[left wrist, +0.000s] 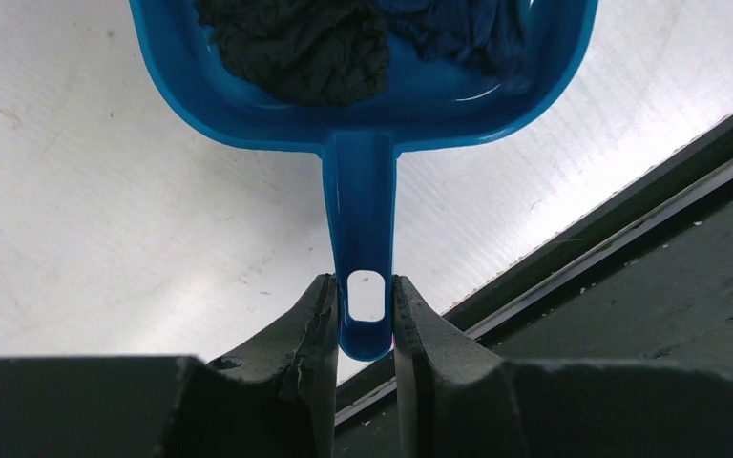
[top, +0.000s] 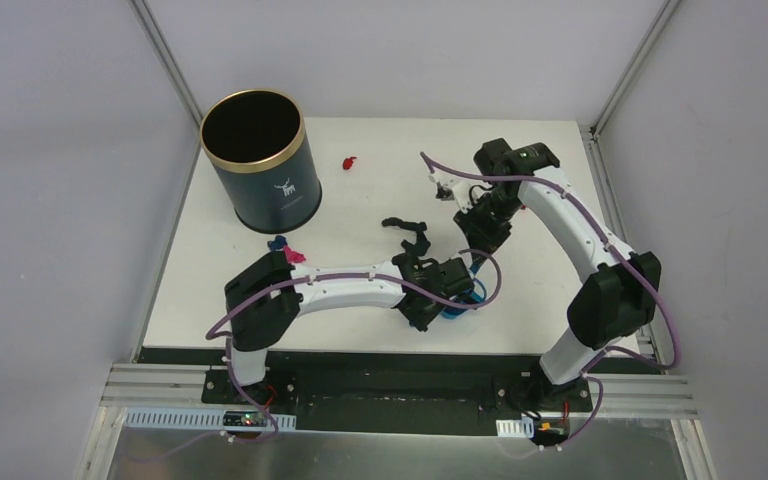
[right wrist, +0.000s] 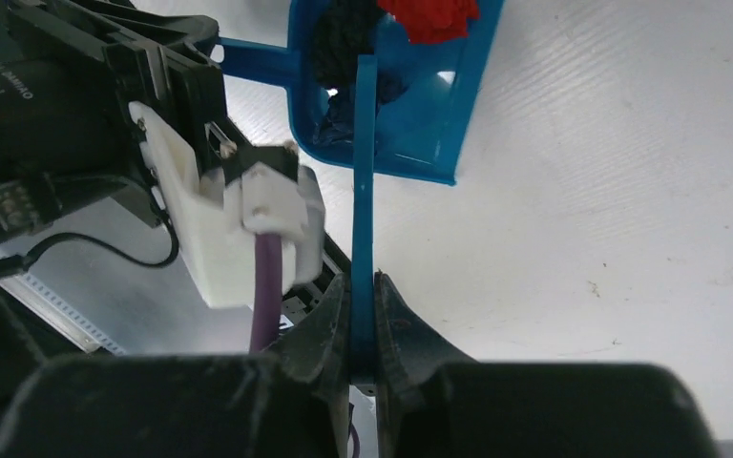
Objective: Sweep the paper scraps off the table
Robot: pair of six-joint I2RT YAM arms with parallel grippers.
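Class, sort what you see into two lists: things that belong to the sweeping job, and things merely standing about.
Job: red scrap, pink and blue scraps, table; dustpan holding collected scraps, in left gripper; brush in right gripper.
Standing about: bin, untouched; probably for tipping later.

Paper scraps, tiny and crumpled: red scrap lies alone on the flat white table toward its far edge, pink scrap just beside dark blue scrap leftward, black wad inside the blue dustpan.
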